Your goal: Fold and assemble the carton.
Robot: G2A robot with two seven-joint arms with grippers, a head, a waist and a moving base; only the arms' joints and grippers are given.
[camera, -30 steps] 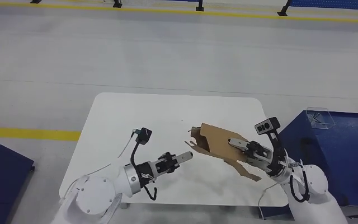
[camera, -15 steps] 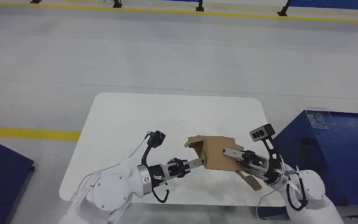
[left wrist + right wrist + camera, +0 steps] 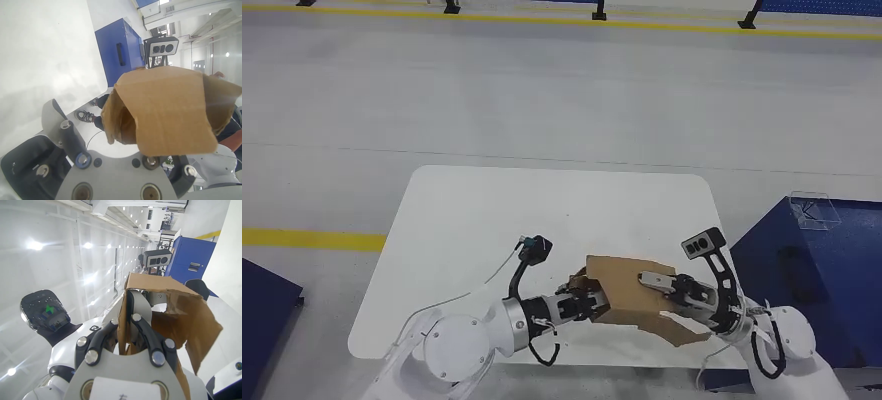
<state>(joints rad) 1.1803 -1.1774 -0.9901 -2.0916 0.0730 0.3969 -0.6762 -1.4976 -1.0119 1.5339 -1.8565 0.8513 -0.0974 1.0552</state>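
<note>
An overhead camera looks down on the table (image 3: 492, 210) from its near side. The left wrist camera (image 3: 535, 245) and right wrist camera (image 3: 700, 243) face each other close across the carton (image 3: 627, 285), which all three views share.

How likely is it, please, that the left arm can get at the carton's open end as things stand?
Probably yes: the left gripper sits open right at that end of the carton, nothing between them, while the right gripper grips the other side.

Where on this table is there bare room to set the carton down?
Free: the whole far half of the table, and the near strip on the left arm's outer side. Crowded: the near middle, where the left gripper and right gripper meet at the carton.
</note>
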